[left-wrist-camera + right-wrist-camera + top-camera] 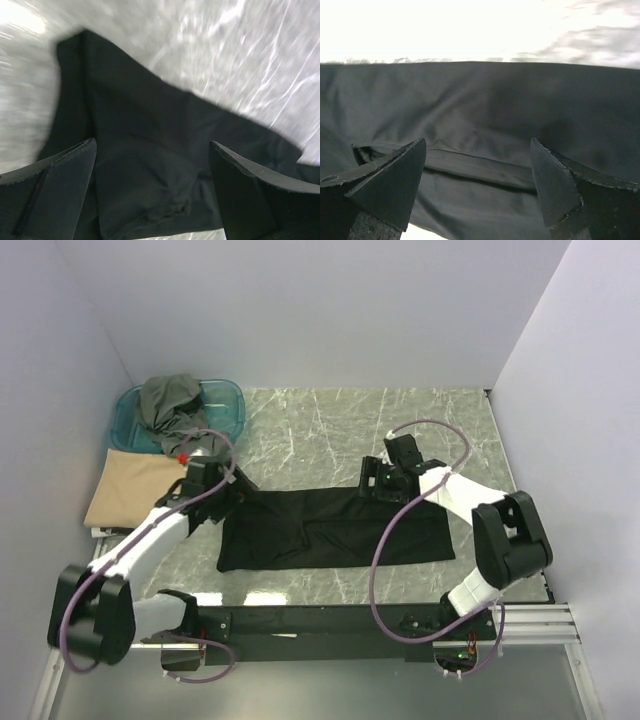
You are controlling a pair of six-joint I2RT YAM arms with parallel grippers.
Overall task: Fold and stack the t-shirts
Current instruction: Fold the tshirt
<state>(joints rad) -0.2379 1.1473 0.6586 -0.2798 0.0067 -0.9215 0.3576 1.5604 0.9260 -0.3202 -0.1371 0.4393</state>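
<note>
Folding of black t-shirt [335,530], centre frame, underway; left gripper [152,150] and right gripper [479,145] spread apart above its upper edge; next, probably: pinch corners, fold over.

We see the flat black t-shirt [335,530] as soft matt cloth, faintly creased. The folded tan-beige shirt [135,490] and crumpled grey-olive shirt [168,400] are matt cloth too. The translucent teal tub [228,410] looks like smooth glossy plastic. The grey veined tabletop [330,425] shines like polished stone. The 2 black fingers [385,190] of the right gripper [477,142] look matt and grainy.
</note>
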